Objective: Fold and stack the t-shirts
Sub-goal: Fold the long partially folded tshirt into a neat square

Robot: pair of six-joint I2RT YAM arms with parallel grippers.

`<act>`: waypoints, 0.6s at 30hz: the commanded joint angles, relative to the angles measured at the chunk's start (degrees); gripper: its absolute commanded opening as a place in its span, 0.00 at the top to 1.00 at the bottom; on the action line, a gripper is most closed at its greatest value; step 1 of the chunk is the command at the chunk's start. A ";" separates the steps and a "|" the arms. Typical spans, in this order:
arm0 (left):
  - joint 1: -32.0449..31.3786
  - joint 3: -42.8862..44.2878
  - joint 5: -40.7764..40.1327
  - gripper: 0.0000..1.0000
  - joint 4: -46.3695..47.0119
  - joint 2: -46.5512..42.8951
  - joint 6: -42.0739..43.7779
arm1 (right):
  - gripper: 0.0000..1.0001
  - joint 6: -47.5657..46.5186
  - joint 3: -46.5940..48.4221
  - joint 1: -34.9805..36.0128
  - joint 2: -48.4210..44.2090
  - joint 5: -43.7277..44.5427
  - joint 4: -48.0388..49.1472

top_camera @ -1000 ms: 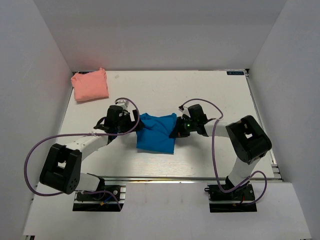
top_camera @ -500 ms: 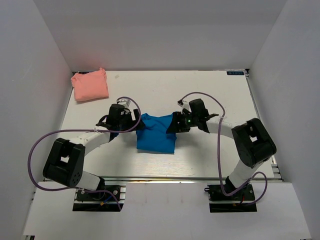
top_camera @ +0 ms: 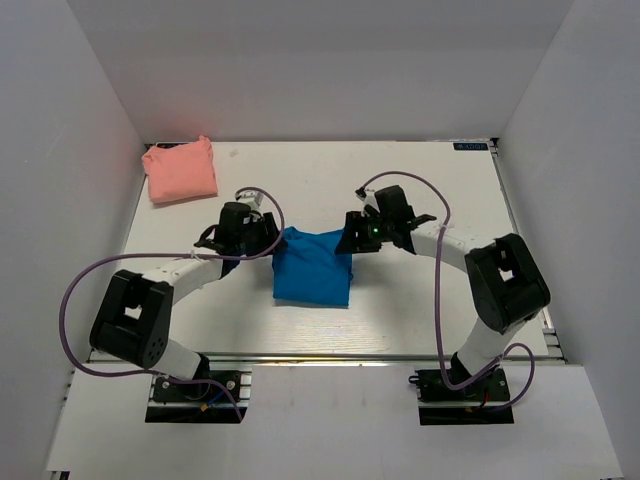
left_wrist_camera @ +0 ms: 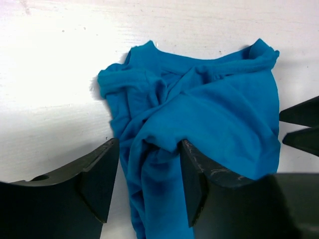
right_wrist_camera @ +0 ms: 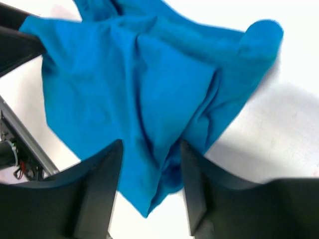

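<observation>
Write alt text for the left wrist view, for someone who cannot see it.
A crumpled bright blue t-shirt lies on a white table, one bunched ridge of it running between the two black fingers of the left gripper at the bottom. The tips of the right gripper poke in at the right edge.

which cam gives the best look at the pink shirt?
Top external. It shows the pink t-shirt whole and unobstructed, a folded bundle at the far left corner of the table. Neither wrist view shows any of it: both are aimed at the blue t-shirt in the middle.
</observation>
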 commanded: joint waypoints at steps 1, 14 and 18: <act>0.08 2.43 -0.20 0.39 1.23 1.28 0.40 | 0.48 -0.80 4.62 -0.27 2.60 1.45 -0.73; 0.08 4.18 -0.20 0.66 0.70 3.14 0.93 | 1.00 0.78 9.37 -0.28 4.48 5.46 0.32; 0.61 4.19 -0.82 0.86 0.70 3.14 0.93 | 1.00 1.93 5.51 -0.63 1.30 9.70 3.84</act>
